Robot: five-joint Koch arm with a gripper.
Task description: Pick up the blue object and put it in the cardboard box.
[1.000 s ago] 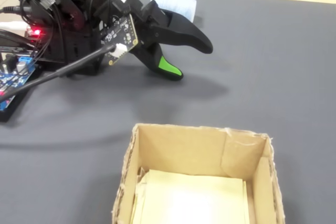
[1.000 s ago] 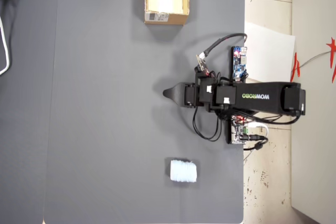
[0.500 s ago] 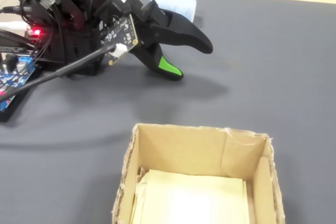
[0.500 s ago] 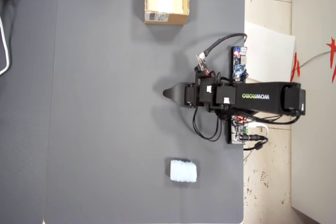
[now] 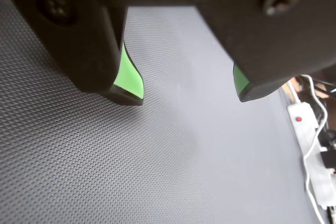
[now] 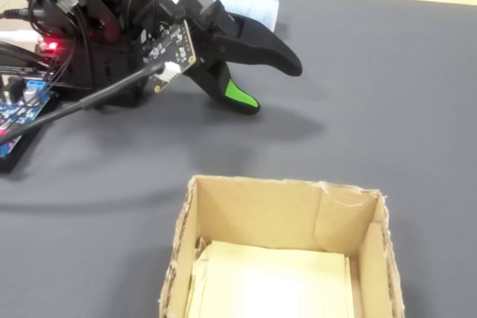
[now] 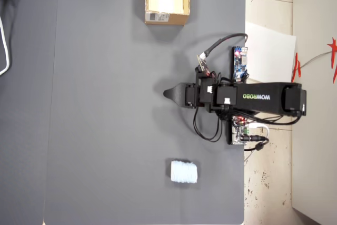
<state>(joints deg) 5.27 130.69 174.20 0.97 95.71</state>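
The blue object point(image 7: 184, 171), a pale ribbed lump, lies on the grey mat near the bottom edge in the overhead view. In the fixed view the blue object point(image 6: 250, 7) sits behind the arm. The cardboard box point(image 7: 166, 18) stands at the mat's top edge, label side facing the arm. Close to the fixed camera, the cardboard box point(image 6: 283, 188) shows its pale inside. My gripper point(image 5: 188, 95) is open with only bare mat between its green-padded fingers. In the fixed view my gripper point(image 6: 273, 88) hovers just above the mat. From overhead my gripper point(image 7: 168, 94) points left, between box and blue object, well apart from both.
Circuit boards point(image 7: 240, 62) and wiring point(image 7: 243, 133) sit by the arm's base at the mat's right edge. A blue board point(image 6: 19, 106) lies at the left of the fixed view. A white power strip point(image 5: 305, 124) with a cable lies off the mat's edge.
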